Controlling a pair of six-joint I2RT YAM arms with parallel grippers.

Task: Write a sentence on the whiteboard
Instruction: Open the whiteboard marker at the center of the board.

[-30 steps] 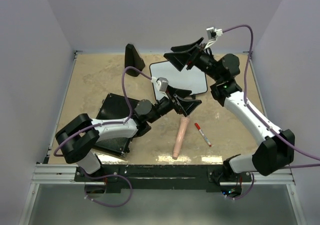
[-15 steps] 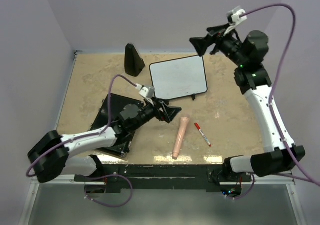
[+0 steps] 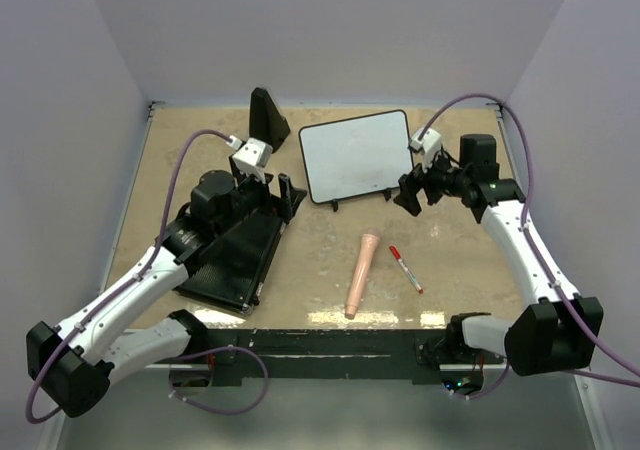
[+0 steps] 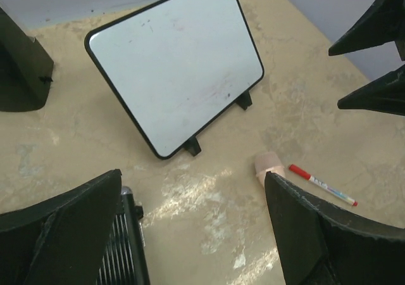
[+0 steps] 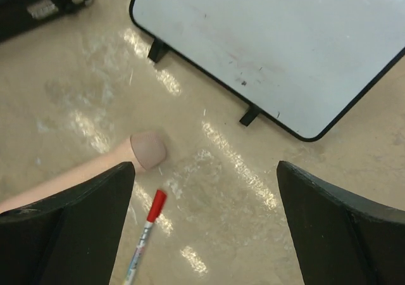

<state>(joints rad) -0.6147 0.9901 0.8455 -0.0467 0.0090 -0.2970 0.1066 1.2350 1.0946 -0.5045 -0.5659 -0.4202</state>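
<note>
Jaws wide apart and empty on both: left gripper [image 4: 193, 173] above far end of black ribbed case [image 3: 230, 260], right gripper [image 5: 205, 164] just right of whiteboard [image 3: 355, 155], propped tilted far-centre; red-capped marker [image 3: 405, 268] lies nearer, apart.

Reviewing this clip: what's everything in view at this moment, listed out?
whiteboard: one, white with black frame, propped on its stand, far centre of the table
marker: one, red-capped, lying near centre-right
rod: one, pale pink, lying just left of the marker
ribbed case: one, black, flat, near left
wedge-shaped block: one, black, far edge, left of the whiteboard
table: one, beige
left end effector: one, black, open, empty, above the case's far end
right end effector: one, black, open, empty, right of the whiteboard
</note>
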